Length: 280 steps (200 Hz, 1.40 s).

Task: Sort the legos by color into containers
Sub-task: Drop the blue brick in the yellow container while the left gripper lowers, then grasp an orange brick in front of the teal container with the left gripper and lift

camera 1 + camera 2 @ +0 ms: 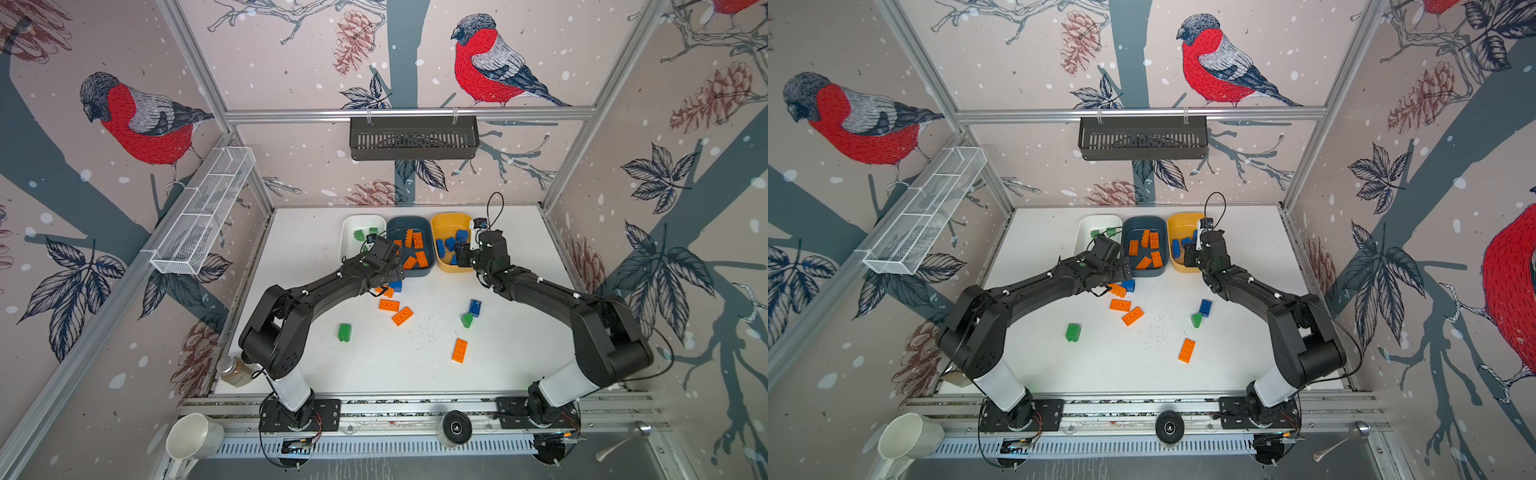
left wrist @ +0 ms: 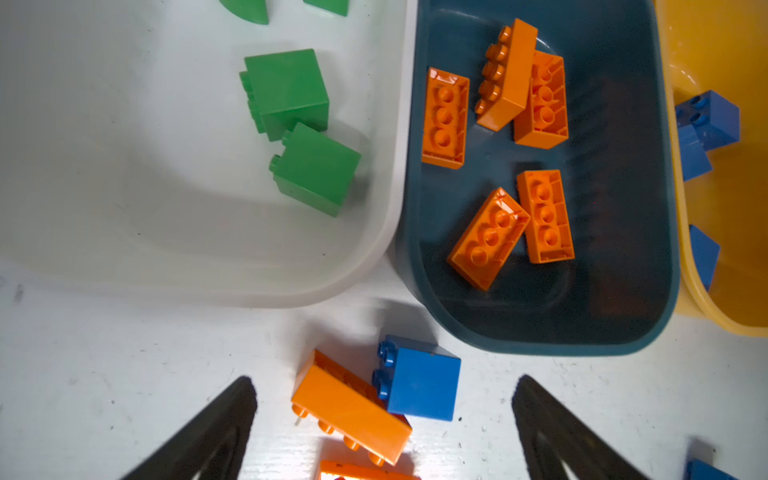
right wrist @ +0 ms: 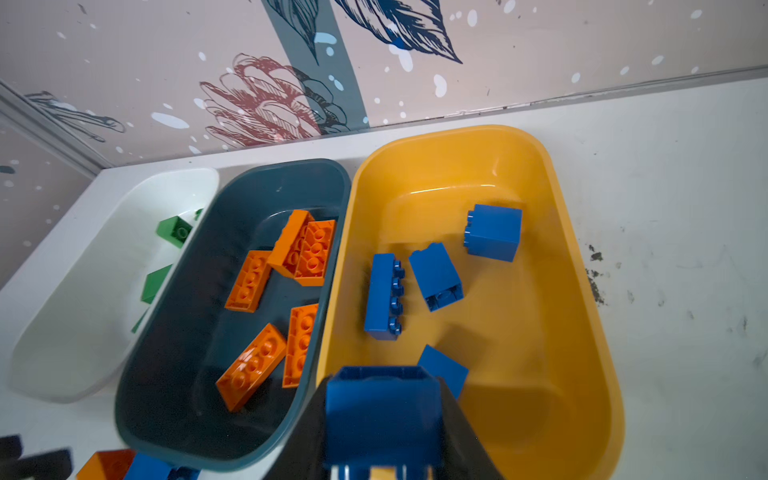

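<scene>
Three containers stand in a row at the back: a white tub (image 1: 348, 241) with green legos (image 2: 286, 91), a teal tub (image 2: 623, 249) with several orange legos (image 2: 488, 237), and a yellow tub (image 3: 540, 332) with several blue legos (image 3: 492, 230). My left gripper (image 2: 385, 380) hangs open over an orange brick (image 2: 353, 409) and a blue brick (image 2: 424, 382) lying against each other just in front of the teal tub. My right gripper (image 3: 382, 415) is shut on a blue brick (image 3: 382, 399) above the yellow tub's near rim. Loose on the table are orange (image 1: 402, 316), green (image 1: 344, 332) and blue (image 1: 475, 307) legos.
A black slotted basket (image 1: 413, 137) hangs on the back wall and a white mesh tray (image 1: 203, 212) on the left wall. A jar (image 1: 235, 372) stands at the table's front left corner. A white mug (image 1: 193, 436) and a spoon (image 1: 623, 442) lie beyond the front rail.
</scene>
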### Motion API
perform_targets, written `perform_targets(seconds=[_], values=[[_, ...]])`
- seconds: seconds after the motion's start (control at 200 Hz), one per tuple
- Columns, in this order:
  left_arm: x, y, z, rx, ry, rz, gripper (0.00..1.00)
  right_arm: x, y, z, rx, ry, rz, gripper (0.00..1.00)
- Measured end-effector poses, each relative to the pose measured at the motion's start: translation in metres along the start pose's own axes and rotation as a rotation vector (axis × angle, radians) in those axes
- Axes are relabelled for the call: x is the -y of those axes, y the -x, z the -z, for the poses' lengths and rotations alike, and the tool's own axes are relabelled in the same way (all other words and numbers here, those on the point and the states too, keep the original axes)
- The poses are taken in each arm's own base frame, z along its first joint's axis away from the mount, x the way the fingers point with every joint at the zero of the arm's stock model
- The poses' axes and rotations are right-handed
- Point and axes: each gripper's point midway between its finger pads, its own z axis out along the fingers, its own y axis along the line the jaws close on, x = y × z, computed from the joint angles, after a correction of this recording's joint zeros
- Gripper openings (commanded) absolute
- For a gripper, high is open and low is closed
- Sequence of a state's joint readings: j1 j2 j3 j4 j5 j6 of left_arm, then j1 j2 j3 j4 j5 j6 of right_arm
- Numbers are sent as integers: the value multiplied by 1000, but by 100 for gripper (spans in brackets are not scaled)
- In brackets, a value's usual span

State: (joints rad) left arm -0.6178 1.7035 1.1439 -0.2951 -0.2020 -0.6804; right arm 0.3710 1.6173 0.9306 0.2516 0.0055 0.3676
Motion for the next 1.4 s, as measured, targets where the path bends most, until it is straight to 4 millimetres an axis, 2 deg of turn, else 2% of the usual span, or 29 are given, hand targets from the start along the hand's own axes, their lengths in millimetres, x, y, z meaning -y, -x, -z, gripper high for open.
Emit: perform_targets(seconds=[0.225,0.34,0.46,0.615,0.74,0.86,0.971,1.201,1.401], values=[[-1,-8,-6,-18,20,-15,96,20,-11,-35,-111,-90,-32,39],[-3,-11,-8,-29,34,-16,96,25,-12,-48,-143,-115,-37,55],[-7,-14,-8,-40,49,1,96,25,-7,-51,-148,-124,-39,69],[-10,-23,-13,-64,57,21,92,20,-2,-43,-140,-117,-37,75],[-12,-29,-20,-79,66,8,91,15,4,-31,-118,-108,-33,84],[-18,-34,-22,-87,80,-36,92,18,1,-22,-118,-123,-34,90],[-24,-42,-24,-105,89,-106,93,22,0,-14,-111,-139,-34,100],[-27,-46,-26,-111,69,-309,92,26,-3,-6,-108,-157,-32,100],[-29,-50,-41,-118,69,-401,86,24,3,2,-87,-151,-34,100]])
